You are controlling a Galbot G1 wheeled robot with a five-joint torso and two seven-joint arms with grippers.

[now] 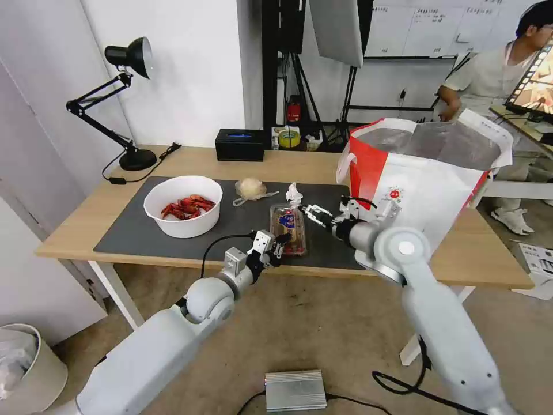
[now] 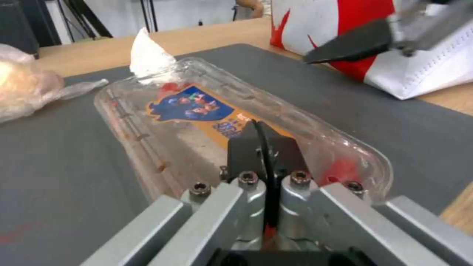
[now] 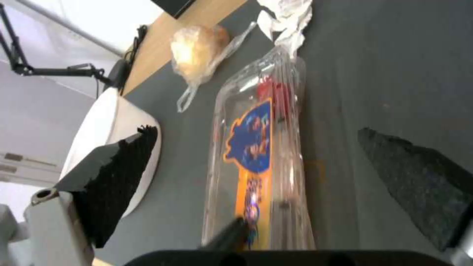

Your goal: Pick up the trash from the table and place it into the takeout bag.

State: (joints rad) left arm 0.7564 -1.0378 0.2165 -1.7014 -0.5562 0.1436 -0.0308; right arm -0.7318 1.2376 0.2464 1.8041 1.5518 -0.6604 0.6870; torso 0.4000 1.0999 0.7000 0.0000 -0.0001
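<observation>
The clear hinged tray point(image 1: 288, 226) with a blue and orange label lies on the dark mat point(image 1: 132, 230) of the table point(image 1: 86, 219). My left gripper point(image 1: 281, 241) is shut, its fingers point(image 2: 246, 151) pressed together over the tray's point(image 2: 162, 122) near end. My right gripper point(image 1: 311, 212) is open and hangs over the mat to the right of the tray point(image 3: 261, 147). Beside it are the tissue wad point(image 1: 294, 193), the small plastic bag point(image 1: 252, 188) and the white bowl point(image 1: 183, 206) of red shells. The takeout bag point(image 1: 420, 190) stands open at the right.
A black box point(image 1: 239, 144) and a yellow tape roll point(image 1: 288, 138) sit at the table's back edge. A black desk lamp point(image 1: 129, 104) stands at the back left. On the floor lie a metal box point(image 1: 295, 390) and a white bin point(image 1: 23, 369).
</observation>
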